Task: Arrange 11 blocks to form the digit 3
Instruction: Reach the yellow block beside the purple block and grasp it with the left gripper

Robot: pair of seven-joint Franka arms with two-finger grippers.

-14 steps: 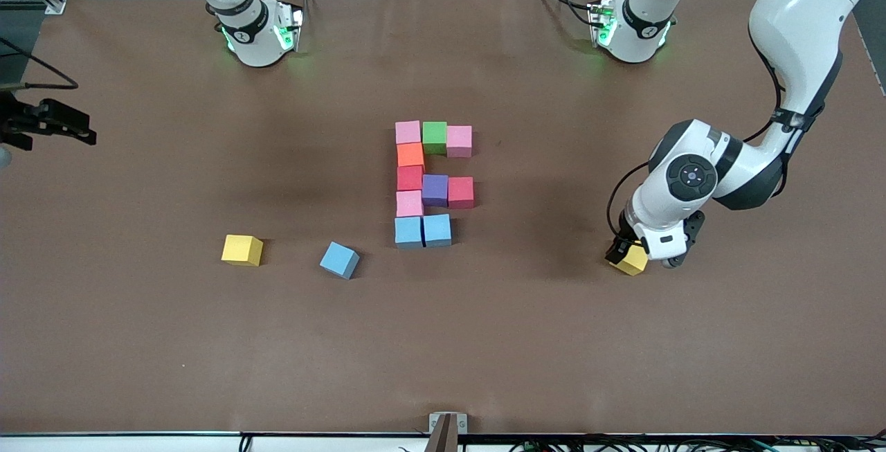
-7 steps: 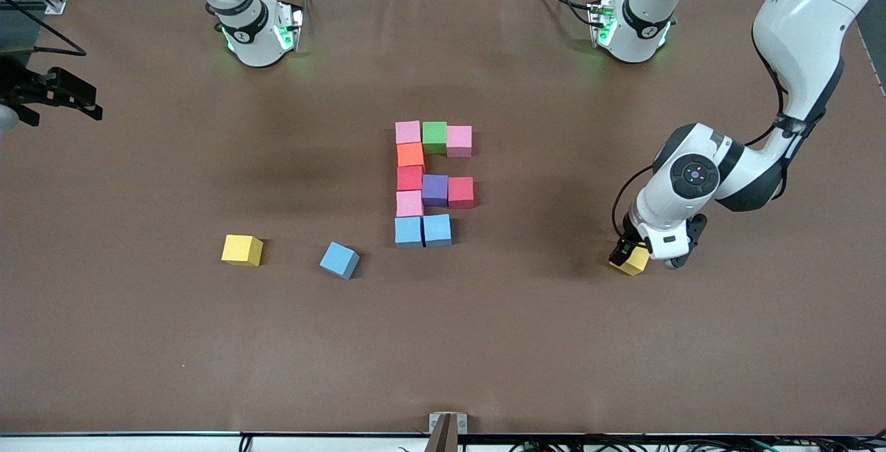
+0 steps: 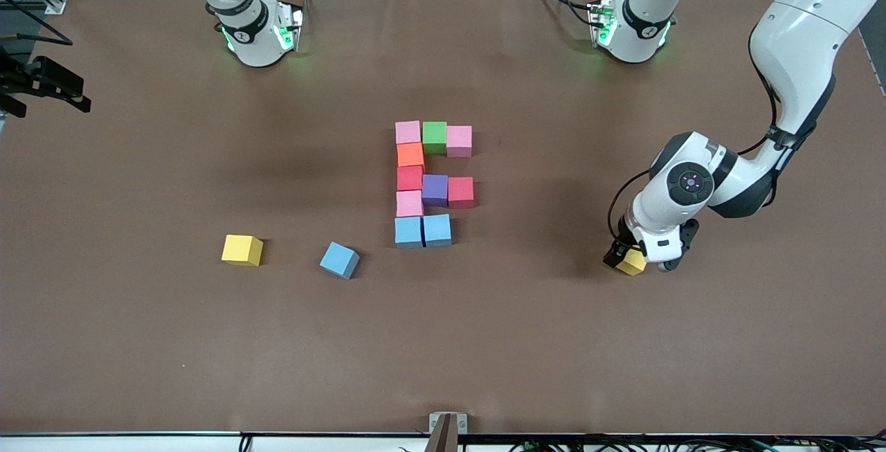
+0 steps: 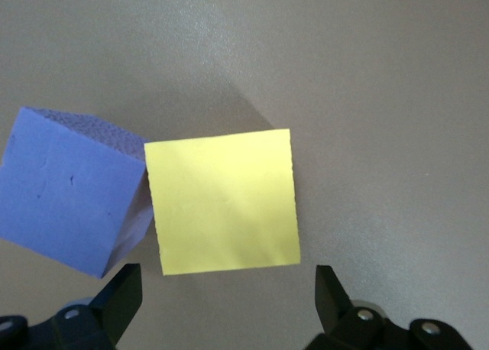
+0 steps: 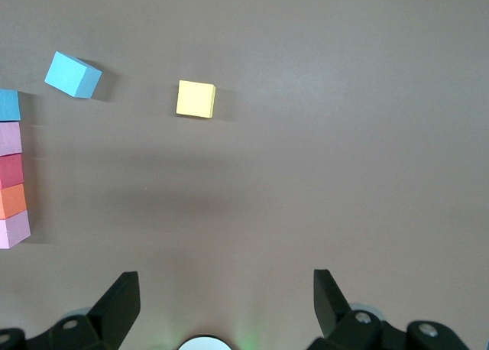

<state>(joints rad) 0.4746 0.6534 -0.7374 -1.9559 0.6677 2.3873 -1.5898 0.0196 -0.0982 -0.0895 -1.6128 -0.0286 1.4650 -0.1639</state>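
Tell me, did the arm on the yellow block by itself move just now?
Yes. The left gripper has come down slightly toward the table. It stands open above the yellow block.

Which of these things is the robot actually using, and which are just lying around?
In use: ten-cube figure; yellow cube under the open left gripper.
Lying about: second yellow cube; loose light blue cube; bluish cube beside the first; right gripper, open, waiting.
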